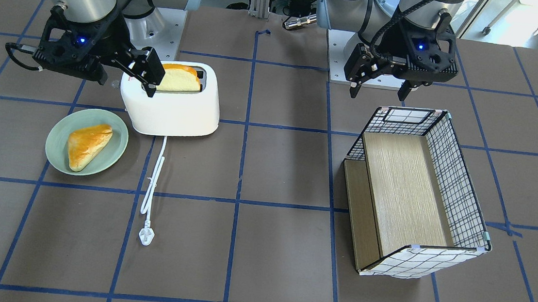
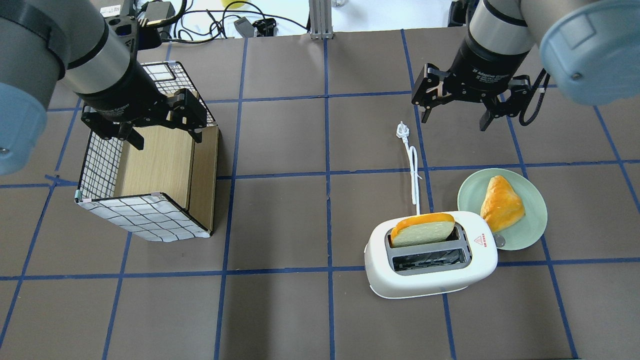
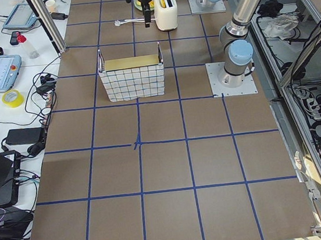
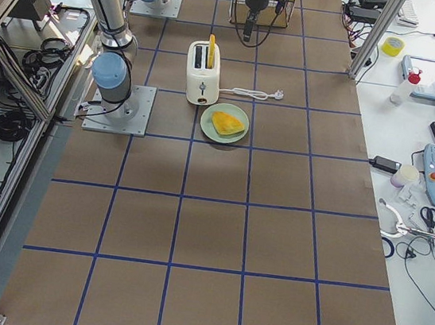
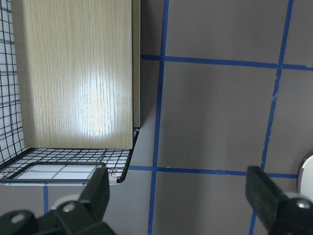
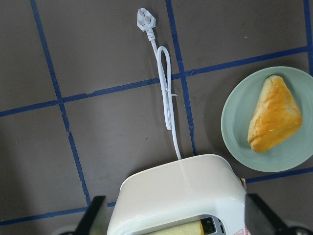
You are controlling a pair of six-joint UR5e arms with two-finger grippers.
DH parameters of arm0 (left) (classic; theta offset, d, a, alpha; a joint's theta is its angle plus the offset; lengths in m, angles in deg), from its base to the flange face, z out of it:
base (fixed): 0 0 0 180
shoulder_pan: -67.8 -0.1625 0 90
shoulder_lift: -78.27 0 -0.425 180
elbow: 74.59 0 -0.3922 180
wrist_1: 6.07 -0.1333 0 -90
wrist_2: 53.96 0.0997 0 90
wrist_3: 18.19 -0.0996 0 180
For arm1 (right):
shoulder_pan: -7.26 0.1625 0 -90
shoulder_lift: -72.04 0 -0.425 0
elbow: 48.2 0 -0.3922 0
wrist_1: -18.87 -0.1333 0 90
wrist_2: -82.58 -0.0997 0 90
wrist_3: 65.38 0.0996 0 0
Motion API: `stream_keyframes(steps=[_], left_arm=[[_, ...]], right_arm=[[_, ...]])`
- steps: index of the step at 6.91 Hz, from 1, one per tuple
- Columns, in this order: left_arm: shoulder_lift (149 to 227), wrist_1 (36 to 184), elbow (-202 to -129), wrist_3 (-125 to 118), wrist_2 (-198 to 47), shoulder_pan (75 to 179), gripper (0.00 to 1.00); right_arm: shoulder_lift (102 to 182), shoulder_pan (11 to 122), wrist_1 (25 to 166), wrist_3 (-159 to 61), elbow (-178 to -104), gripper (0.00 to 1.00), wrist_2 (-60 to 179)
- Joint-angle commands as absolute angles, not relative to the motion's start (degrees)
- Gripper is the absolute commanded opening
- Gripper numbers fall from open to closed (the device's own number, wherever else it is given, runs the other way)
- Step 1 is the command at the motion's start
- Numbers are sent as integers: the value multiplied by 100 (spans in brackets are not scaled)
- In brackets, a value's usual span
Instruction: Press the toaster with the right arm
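My right fingers (image 6: 261, 214) hang spread and empty; I'd close them, then press the toaster (image 2: 430, 280) by its side lever (image 2: 500, 242) straight down.

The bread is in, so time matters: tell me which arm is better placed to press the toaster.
Right. The right claw, open, hangs just beyond the toaster, near the plate; its wrist camera sees the toaster. The left claw hangs over the basket, across the table.

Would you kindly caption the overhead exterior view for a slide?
Open right hand hovers beyond the toaster, bread slice in one slot, pastry on the plate alongside.
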State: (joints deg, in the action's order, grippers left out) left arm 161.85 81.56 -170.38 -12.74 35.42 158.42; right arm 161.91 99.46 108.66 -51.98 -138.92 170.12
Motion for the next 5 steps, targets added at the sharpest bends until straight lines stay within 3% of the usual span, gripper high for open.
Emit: stream_keyframes(steps=[1, 5], left_arm=[[16185, 8156, -17039, -1274, 3534, 15842, 100], [16185, 8156, -17039, -1274, 3542, 15842, 100]], right_arm=[[16248, 9954, 10861, -5202, -13881, 100, 16985], [16196, 9954, 10843, -5132, -13907, 100, 17055]])
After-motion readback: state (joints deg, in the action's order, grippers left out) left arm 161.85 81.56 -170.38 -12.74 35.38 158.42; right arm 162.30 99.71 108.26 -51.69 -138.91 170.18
